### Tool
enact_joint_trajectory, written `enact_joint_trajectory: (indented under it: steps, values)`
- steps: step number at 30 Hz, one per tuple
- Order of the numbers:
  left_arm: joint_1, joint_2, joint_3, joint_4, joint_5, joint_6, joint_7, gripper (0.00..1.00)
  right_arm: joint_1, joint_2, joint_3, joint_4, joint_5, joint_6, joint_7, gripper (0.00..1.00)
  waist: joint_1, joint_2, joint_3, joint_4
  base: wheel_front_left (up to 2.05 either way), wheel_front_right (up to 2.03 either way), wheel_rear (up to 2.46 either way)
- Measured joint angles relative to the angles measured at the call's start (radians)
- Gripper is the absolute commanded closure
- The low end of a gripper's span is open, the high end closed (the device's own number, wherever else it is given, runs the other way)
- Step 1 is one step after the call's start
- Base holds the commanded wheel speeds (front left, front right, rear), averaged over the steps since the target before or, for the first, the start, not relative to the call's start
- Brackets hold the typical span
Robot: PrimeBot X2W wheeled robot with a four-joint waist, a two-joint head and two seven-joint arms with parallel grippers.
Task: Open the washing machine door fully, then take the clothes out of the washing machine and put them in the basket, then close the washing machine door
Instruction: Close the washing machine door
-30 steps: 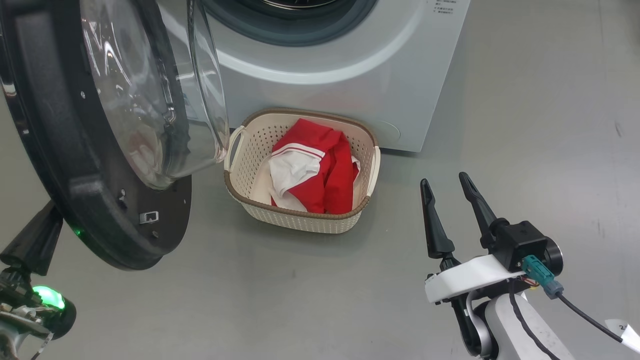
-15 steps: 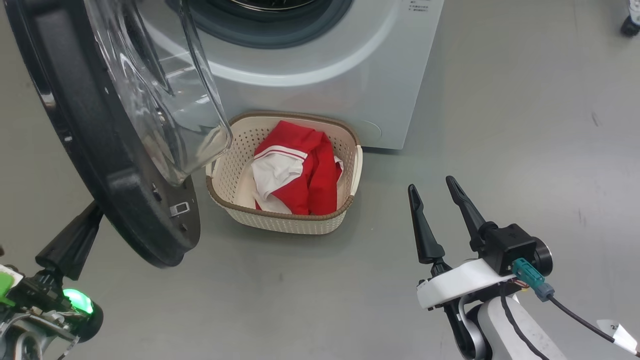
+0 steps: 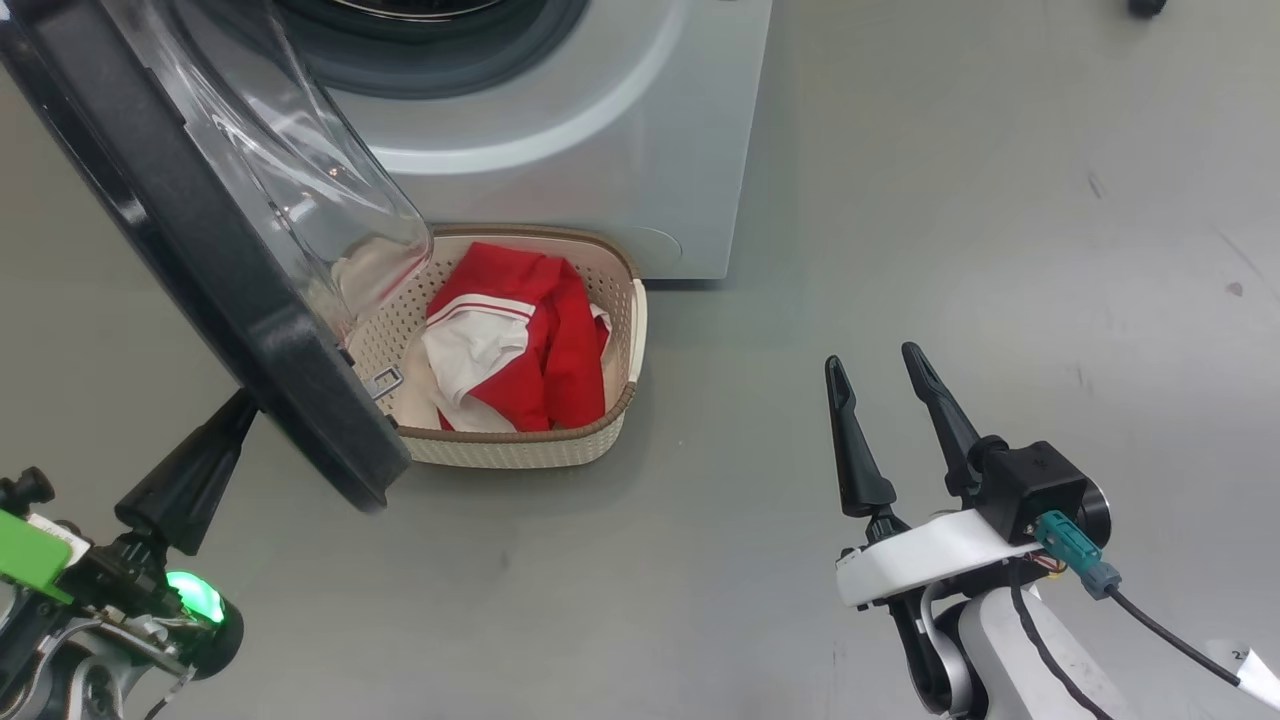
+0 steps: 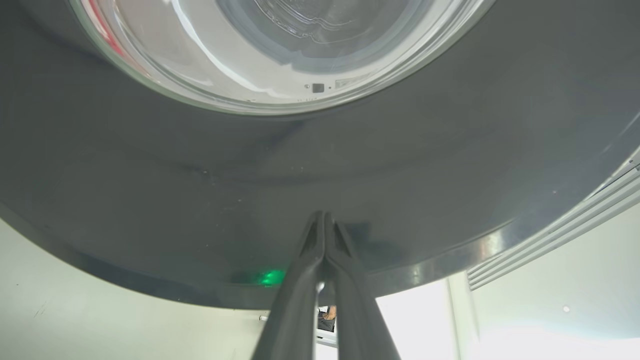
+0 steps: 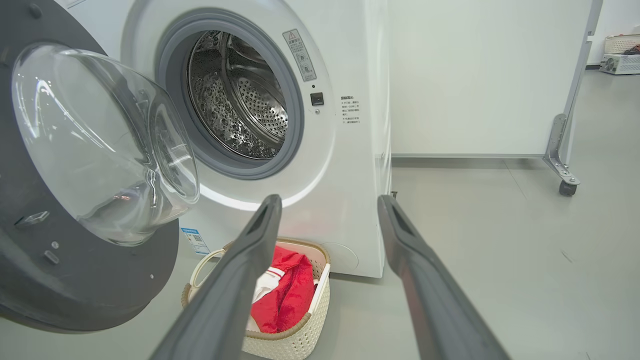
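The washing machine door (image 3: 200, 260) stands part-way open, its black rim edge-on and its glass bowl overhanging the basket's left side. My left gripper (image 3: 245, 405) is shut, and its tips (image 4: 323, 215) press on the door's (image 4: 320, 165) outer black face near the lower edge. The white washing machine (image 3: 600, 130) shows its steel drum (image 5: 240, 105), where no fabric is visible. The cream basket (image 3: 560, 450) sits on the floor against the machine and holds the red and white clothes (image 3: 530, 340). My right gripper (image 3: 871, 356) hangs open and empty to the basket's right.
Grey floor spreads to the right of the machine (image 5: 350, 150). A white partition (image 5: 490, 75) on a caster foot (image 5: 567, 187) stands behind it, with a pale crate (image 5: 620, 55) far off at the right. The door (image 5: 30, 280) overhangs the basket (image 5: 300, 340) and the clothes (image 5: 290, 295).
The head camera has turned, shifting the whole picture left. The door has swung toward the machine, now overlapping the basket, with my shut left gripper following behind it. The right gripper stays open.
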Motion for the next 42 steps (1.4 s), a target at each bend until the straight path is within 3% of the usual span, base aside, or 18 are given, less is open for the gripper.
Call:
enact_joint_trajectory:
  steps: [17, 42]
  values:
    - [-0.086, -0.031, -0.005, 0.012, 0.02, 0.021, -0.072, 1.0, -0.009, 0.0, 0.002, -0.029, 0.012, -0.015, 0.0, 0.0, 0.0, 0.0, 0.045, -0.143, 0.0, 0.0, 0.0]
    - [-0.255, -0.037, 0.065, 0.113, 0.193, 0.023, -0.329, 1.0, -0.017, 0.002, 0.022, -0.084, 0.073, -0.042, 0.0, 0.0, 0.0, 0.0, 0.098, -0.386, 0.0, 0.0, 0.0]
